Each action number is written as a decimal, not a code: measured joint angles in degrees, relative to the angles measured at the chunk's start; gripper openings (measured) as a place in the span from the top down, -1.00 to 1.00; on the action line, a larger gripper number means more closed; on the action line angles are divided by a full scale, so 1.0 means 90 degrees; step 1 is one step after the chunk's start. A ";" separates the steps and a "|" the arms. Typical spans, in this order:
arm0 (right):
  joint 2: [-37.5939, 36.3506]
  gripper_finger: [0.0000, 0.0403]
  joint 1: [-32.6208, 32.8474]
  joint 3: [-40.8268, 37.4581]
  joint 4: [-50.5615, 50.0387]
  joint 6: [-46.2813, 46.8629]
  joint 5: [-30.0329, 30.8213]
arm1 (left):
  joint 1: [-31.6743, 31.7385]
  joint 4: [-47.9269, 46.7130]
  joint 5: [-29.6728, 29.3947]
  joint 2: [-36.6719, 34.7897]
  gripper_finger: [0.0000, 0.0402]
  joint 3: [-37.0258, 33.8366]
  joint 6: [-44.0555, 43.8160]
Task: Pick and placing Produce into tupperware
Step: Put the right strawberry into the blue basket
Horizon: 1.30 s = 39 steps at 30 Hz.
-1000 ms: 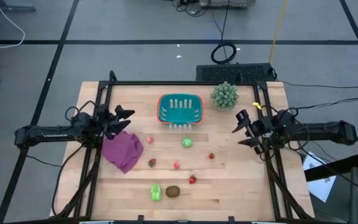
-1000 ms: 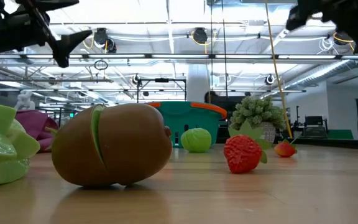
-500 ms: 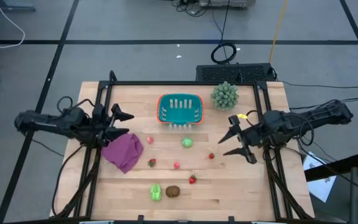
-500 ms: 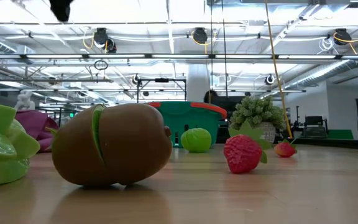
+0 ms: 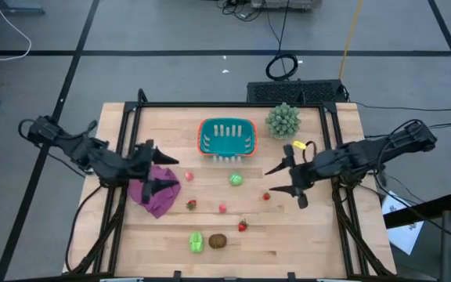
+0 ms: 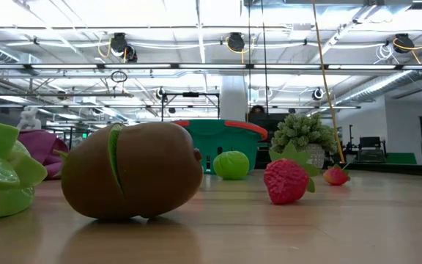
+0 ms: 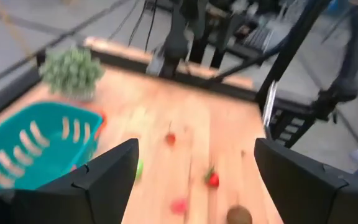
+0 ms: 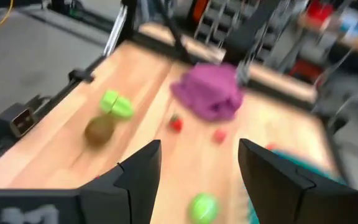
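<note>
Your teal basket [image 5: 227,136] sits empty; toy produce lies on the table in front of it. Left gripper [image 5: 160,173] hovers spread over the purple cloth [image 5: 153,192]; right gripper [image 5: 286,180] gapes near a strawberry [image 5: 266,196].

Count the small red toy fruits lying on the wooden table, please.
5 small red toy fruits: one right of the purple cloth at, one below it, one centre, one lower, one near the right gripper. None seems hidden.

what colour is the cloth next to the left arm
Purple. The cloth shows best in the high view, lying under the left end effector.
</note>
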 joint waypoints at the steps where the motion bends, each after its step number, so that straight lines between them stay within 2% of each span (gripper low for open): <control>1: 0.0096 -0.01 0.0011 0.0025 -0.0163 0.0179 0.0000 | -0.0045 -0.0261 -0.0071 0.0171 -0.61 0.0171 -0.0224; 7: 0.0541 -0.01 0.0010 0.0039 -0.1184 0.1139 0.0002 | -0.0092 -0.1857 -0.0236 0.1058 -0.61 0.0853 -0.1455; 15: 0.0855 -0.01 0.0010 0.0039 -0.2252 0.2391 -0.0062 | -0.0065 -0.3085 -0.0236 0.1568 -0.61 0.1135 -0.2399; 19: 0.1101 -0.01 0.0007 0.0039 -0.2285 0.2768 -0.0538 | -0.0060 -0.3163 -0.0235 0.1612 -0.61 0.1135 -0.2450; 21: 0.1351 -0.01 0.0010 0.0039 -0.2240 0.2807 -0.0563 | -0.0060 -0.3158 -0.0237 0.1608 -0.61 0.1135 -0.2465; 27: 0.2214 -0.01 -0.0126 0.0039 -0.2217 0.2522 -0.1018 | -0.0061 -0.3161 -0.0235 0.1597 -0.61 0.1135 -0.2465; 39: 0.3044 -0.01 -0.0629 0.0039 -0.2171 0.2104 -0.1218 | -0.0061 -0.3196 -0.0230 0.1597 -0.61 0.1135 -0.2348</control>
